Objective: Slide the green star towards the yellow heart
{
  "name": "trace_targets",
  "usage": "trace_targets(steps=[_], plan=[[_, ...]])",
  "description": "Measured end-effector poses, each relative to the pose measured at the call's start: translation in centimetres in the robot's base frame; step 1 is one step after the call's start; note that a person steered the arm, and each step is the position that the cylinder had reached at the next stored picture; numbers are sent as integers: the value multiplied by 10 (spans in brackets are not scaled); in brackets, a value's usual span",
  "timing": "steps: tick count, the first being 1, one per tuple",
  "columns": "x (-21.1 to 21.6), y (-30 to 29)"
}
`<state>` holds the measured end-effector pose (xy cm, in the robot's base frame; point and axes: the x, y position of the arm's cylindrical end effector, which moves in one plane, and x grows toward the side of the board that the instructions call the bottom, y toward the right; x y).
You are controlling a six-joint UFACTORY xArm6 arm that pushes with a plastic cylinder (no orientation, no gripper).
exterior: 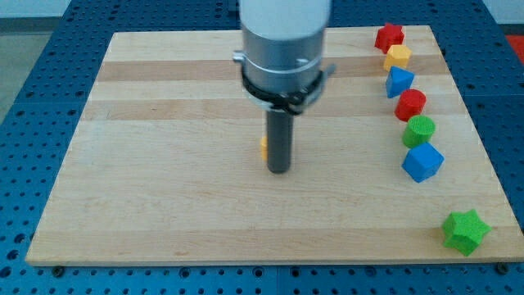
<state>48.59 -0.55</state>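
The green star (465, 231) lies near the board's bottom right corner. A small yellow block (264, 147), mostly hidden behind the rod, sits at the board's middle; its shape cannot be made out. My tip (279, 170) rests on the board right beside that yellow block, just to its right and slightly below. The green star is far to the right of my tip and lower in the view.
A column of blocks runs down the board's right side: red star (390, 36), yellow block (398, 56), blue block (399, 81), red cylinder (411, 105), green cylinder (419, 130), blue block (422, 161). The wooden board (164, 205) lies on a blue pegboard table.
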Motion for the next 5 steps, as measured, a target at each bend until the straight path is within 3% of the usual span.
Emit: trace_targets(steps=[2,3,5], plan=[[-81,-6],[-60,-4],[48,88]])
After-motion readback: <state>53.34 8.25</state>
